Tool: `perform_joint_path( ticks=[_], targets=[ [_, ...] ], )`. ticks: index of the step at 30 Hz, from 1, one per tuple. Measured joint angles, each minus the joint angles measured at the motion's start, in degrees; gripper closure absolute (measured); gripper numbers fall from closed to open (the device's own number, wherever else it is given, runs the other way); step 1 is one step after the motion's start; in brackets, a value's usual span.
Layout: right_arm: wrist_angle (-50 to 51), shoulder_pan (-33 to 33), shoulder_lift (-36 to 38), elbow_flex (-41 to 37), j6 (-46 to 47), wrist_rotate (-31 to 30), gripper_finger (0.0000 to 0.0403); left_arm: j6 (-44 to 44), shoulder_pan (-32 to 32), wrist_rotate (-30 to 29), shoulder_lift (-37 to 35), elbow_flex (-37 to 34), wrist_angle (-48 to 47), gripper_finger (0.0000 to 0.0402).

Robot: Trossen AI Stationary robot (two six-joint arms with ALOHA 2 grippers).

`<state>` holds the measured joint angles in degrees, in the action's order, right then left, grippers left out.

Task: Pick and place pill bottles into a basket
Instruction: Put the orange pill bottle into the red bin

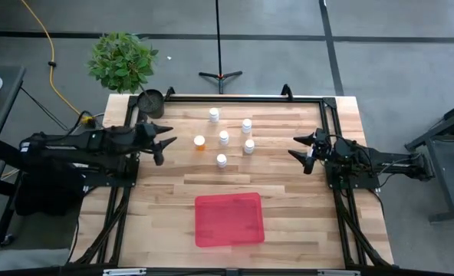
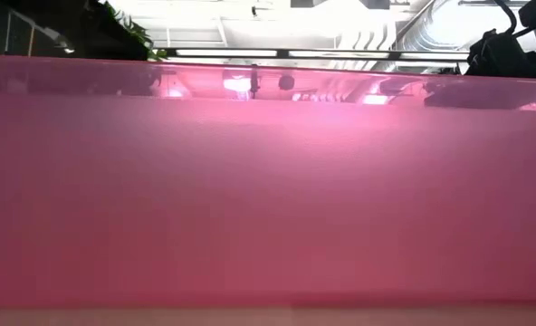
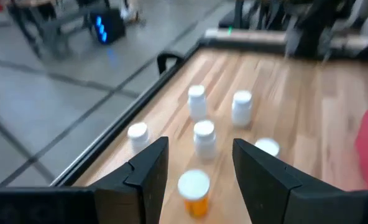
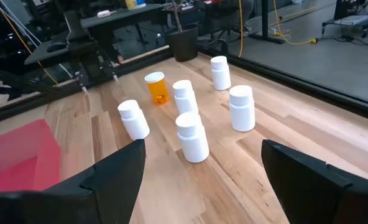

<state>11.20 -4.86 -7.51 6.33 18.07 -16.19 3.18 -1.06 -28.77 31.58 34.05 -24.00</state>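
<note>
I see six pill bottles (image 1: 224,138) standing clustered on the worktop (image 1: 288,192), well apart from the empty red basket (image 1: 228,219). Left gripper (image 1: 163,142) and right gripper (image 1: 304,150) flank them, the left part open, the right open, holding nothing

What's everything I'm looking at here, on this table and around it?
White-capped pill bottles: six, five white and one orange-bodied, clustered upright on the table's far half.
Flat red rectangular tray: one, empty, near edge, centre.
Dark round cup: one, far-left corner.
Green leafy plant: one, beyond that corner.
Light wooden table: one, black-framed.
Black stand: one, on the floor behind.
Left claw: part open, left of the orange bottle.
Right claw: open, right of the cluster.
</note>
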Motion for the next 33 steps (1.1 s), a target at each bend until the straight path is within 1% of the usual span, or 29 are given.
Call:
perform_joint_path(
  ticks=[5, 7, 10, 14, 16, 19, 22, 25, 27, 30, 33],
  targets=[
    [0.18, -0.02, 0.00, 0.02, 0.05, 0.00, 0.0091, 1.60, 0.30, 0.53, 11.13, 9.57, -8.20, 0.0190],
    [0.22, -0.01, 0.00, 0.02, 0.06, 0.02, 0.0091, 1.66, 1.56, 1.60, 14.97, 12.96, -9.23, 0.0190],
    [0.26, 0.00, 0.00, 0.02, 0.56, 0.02, 0.0091, 1.65, 4.10, 4.77, 19.97, 16.85, -9.59, 0.0190],
    [0.93, -0.02, 0.00, 0.04, 5.05, 0.14, 0.0091, 1.76, 7.92, 8.17, 25.55, 19.19, -9.57, 0.0190],
    [1.89, -0.01, 0.00, 0.05, 6.85, 0.95, 0.0091, 2.44, 9.65, 10.99, 28.32, 19.33, -9.96, 0.0190],
    [4.01, -0.02, 0.02, 0.04, 7.47, 2.86, 0.0091, 6.92, 12.11, 17.13, 33.04, 19.33, -13.54, 0.0186],
    [5.61, -0.02, 0.01, 0.05, 7.66, 4.95, 0.0091, 9.66, 14.21, 22.00, 38.13, 19.31, -17.07, 0.0160],
    [6.62, -0.02, 0.02, 0.04, 7.60, 6.13, 0.0091, 10.08, 14.87, 24.40, 41.84, 19.48, -16.16, 0.0117],
    [6.84, -0.02, 0.02, 0.04, 7.58, 6.33, 0.0091, 10.16, 14.91, 24.57, 43.92, 20.96, -16.56, 0.0086],
    [6.94, -0.02, 0.02, 0.04, 7.49, 6.56, 0.0091, 9.33, 14.93, 22.66, 46.40, 23.81, -16.72, 0.0043],
    [7.02, -0.02, 0.02, 0.04, 7.49, 6.58, 0.0091, 6.83, 14.97, 20.95, 48.54, 27.21, -17.75, 0.0011]
  ],
)
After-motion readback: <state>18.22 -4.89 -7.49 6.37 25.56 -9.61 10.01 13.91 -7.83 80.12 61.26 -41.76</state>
